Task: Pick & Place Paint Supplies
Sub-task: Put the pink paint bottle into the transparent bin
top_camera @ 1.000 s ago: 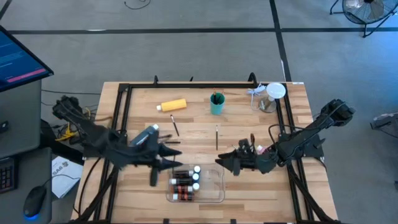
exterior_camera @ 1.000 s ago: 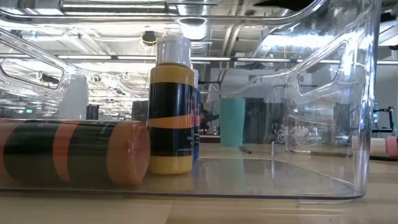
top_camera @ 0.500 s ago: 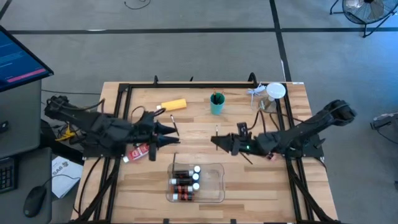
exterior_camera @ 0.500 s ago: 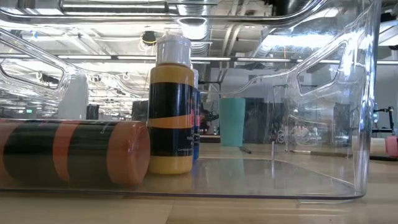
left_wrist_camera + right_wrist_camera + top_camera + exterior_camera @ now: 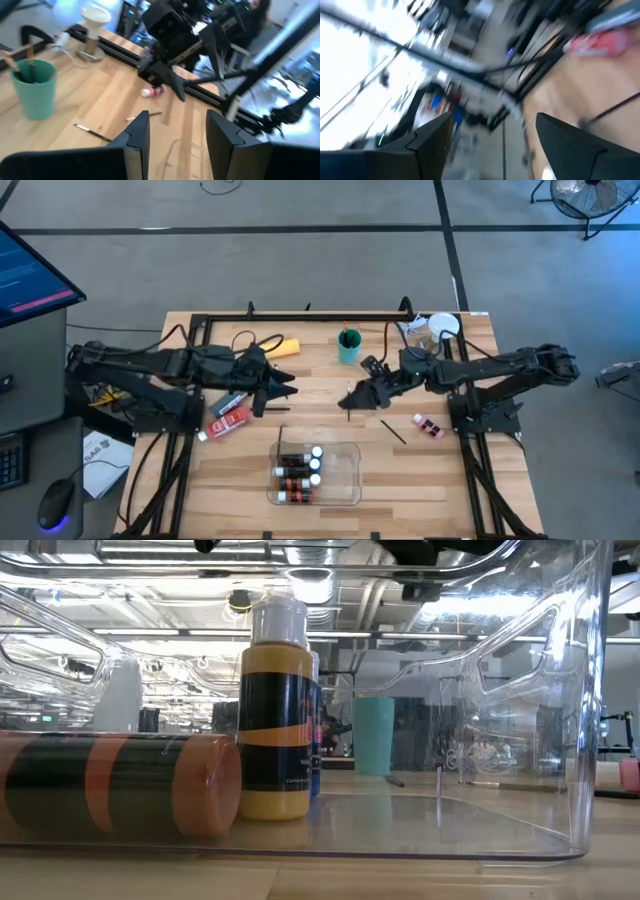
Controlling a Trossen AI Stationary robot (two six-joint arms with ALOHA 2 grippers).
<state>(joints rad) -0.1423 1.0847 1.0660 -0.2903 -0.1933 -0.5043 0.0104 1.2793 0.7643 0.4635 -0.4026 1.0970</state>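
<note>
Both pincers hover empty and spread: left pincer (image 5: pixel 285 387) and right pincer (image 5: pixel 350 398) flank a brush (image 5: pixel 349 397) beyond the tray (image 5: pixel 350 470). Next: right pincer descends to the pink bottle.

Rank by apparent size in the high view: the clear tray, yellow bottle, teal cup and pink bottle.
1. Clear tray
2. Yellow bottle
3. Teal cup, close to the yellow bottle
4. Pink bottle

Bare table (image 5: pixel 440 480) right of tray (image 5: pixel 350 480), teal cup (image 5: pixel 348 347) blocking centre back
</note>
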